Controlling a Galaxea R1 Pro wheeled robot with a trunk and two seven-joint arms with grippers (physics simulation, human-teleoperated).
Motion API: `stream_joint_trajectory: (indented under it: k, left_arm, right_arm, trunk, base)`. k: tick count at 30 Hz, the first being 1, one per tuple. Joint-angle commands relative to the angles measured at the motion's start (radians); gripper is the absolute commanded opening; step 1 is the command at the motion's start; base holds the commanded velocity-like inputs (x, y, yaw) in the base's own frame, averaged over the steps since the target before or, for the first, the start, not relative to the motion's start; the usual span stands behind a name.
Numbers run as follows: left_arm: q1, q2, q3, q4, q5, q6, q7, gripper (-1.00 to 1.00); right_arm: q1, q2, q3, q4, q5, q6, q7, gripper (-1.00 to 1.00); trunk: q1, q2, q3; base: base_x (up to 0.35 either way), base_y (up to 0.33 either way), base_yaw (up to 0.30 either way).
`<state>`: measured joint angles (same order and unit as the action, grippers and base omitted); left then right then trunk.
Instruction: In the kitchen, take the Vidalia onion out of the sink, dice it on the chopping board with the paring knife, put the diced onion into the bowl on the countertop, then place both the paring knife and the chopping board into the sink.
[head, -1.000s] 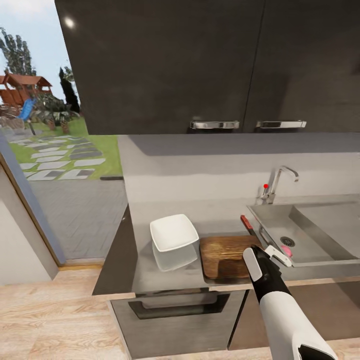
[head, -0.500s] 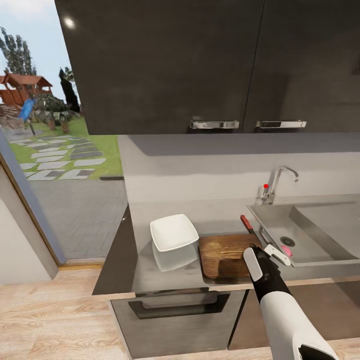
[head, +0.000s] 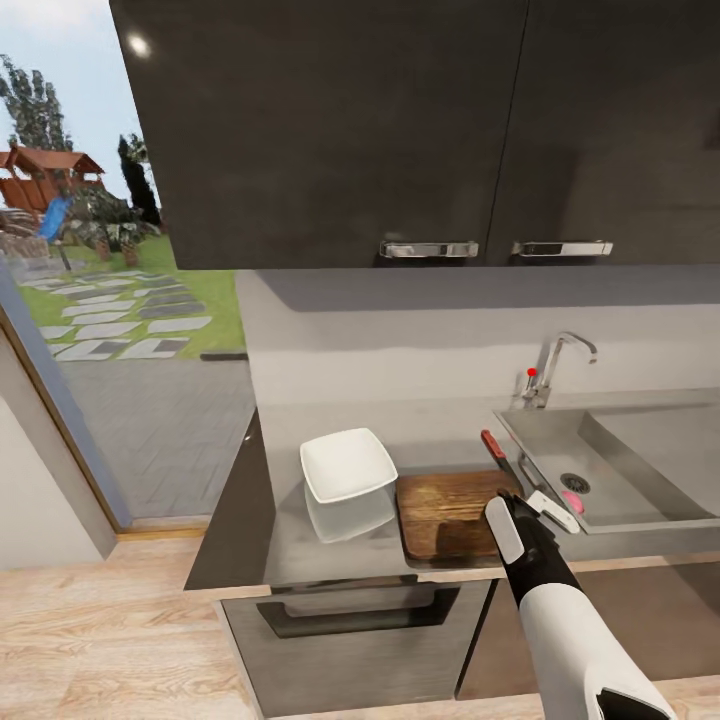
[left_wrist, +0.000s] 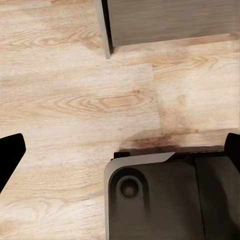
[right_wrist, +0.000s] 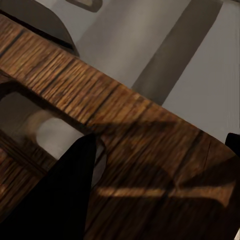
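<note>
Grey counter (head: 440, 425) under dark wall cabinets (head: 400, 130): white bowl (head: 347, 464) at centre, chopping board (head: 450, 510) just right of it, paring knife (head: 497, 450) beside the board's far right corner. The Vidalia onion (head: 573, 502) lies in the sink (head: 640, 470), lower right. The right gripper (right_wrist: 155, 190) hovers over the board, fingers (right_wrist: 60, 195) parted, empty. The left fingers (left_wrist: 10, 155) are wide apart above the wooden floor (left_wrist: 75, 95).

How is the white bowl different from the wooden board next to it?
The bowl is white and square with raised sides; the chopping board is dark brown, flat and grainy. The bowl looks a bit smaller than the board. The board has a handle slot, seen in the right wrist view; the bowl has none. Both sit side by side on the grey countertop.
</note>
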<state>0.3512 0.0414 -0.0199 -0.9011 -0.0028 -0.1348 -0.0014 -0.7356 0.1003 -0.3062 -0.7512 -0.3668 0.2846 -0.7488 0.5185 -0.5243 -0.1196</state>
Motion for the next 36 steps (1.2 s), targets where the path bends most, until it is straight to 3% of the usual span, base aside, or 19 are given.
stream_joint_trajectory:
  k: [1,18,36]
  left_arm:
    - [0.0,0.0,-0.002,-0.001,0.0,-0.002,0.0,1.0]
    - [0.0,0.0,-0.002,-0.001,0.0,-0.002,0.0,1.0]
    - [0.0,0.0,-0.002,-0.001,0.0,-0.002,0.0,1.0]
  right_arm:
    - [-0.001,0.001,-0.002,-0.002,-0.001,0.007,-0.003,-1.0]
    - [-0.001,0.002,-0.002,0.0,-0.003,0.007,-0.003,-1.0]
    - [-0.001,0.005,-0.001,0.0,-0.003,0.007,-0.003,-1.0]
  trunk:
    - [0.0,-0.002,-0.002]
    - [0.0,-0.002,-0.023]
    - [0.0,-0.002,-0.025]
  base:
    - [0.0,0.0,0.0]
    - [0.0,0.0,0.0]
    - [0.083,0.0,0.0]
